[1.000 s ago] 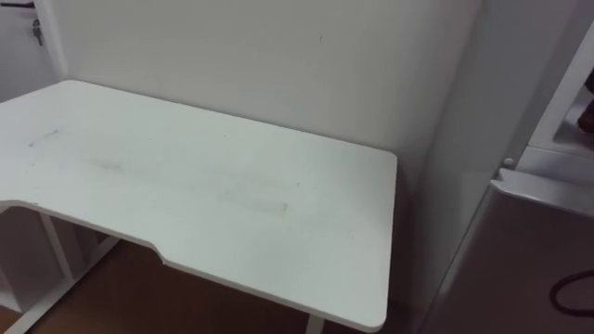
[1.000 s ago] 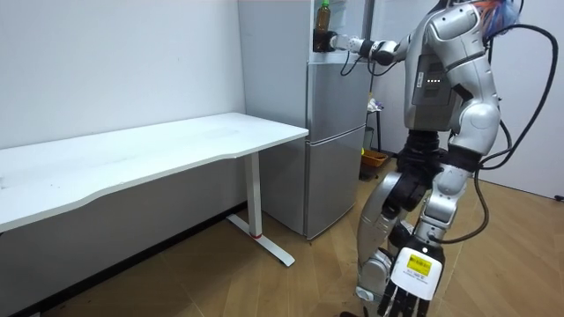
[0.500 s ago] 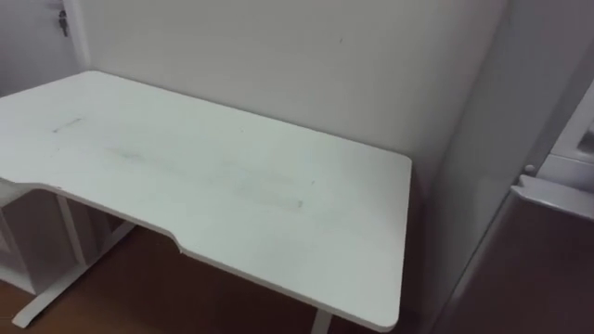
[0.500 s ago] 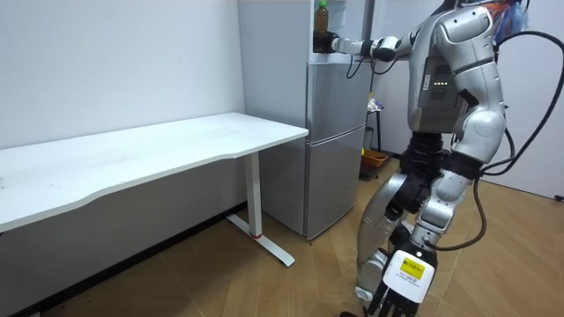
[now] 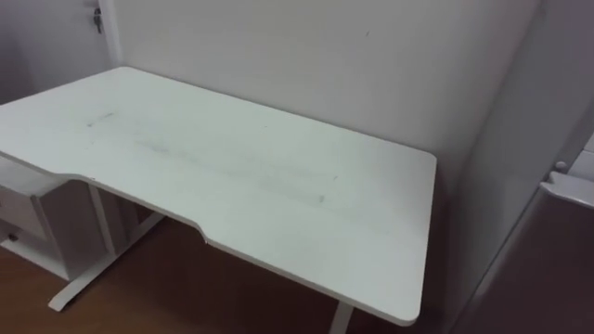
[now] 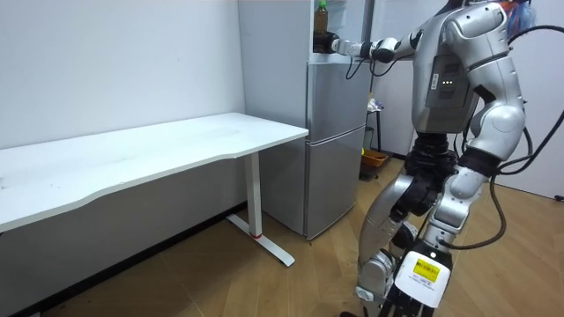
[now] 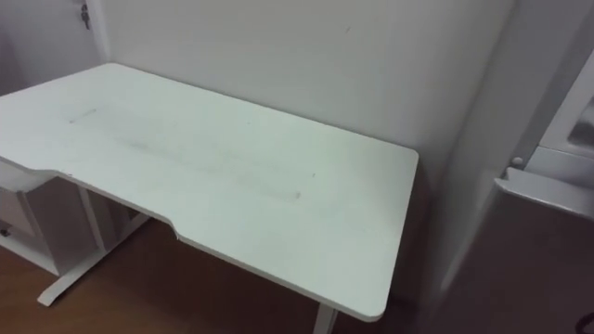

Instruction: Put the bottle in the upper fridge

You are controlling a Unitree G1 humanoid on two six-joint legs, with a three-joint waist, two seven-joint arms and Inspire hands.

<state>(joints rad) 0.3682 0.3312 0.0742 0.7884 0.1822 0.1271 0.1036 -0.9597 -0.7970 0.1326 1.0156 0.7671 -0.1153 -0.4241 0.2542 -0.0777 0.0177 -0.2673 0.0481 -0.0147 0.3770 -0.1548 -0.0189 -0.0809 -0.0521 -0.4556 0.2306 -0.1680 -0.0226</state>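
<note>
Torso has swung away from the tall grey metal fridge (image 6: 335, 132); right hand (image 6: 326, 41) grips a small greenish bottle (image 6: 322, 14) at its open upper compartment; left hand (image 6: 405, 295) hangs slack.

The bottle (image 6: 322, 16) is small and dark greenish with a lighter top. It stands upright at the front of the upper fridge (image 6: 346, 25), just above the top edge of the closed lower door (image 6: 336, 132). Its lower end meets the robot's dark right hand (image 6: 325, 42); the grip is too small to make out. The upper compartment is open and shows a pale inside. The fridge is tall and grey and stands just beside the end of the white table (image 6: 176, 145).
</note>
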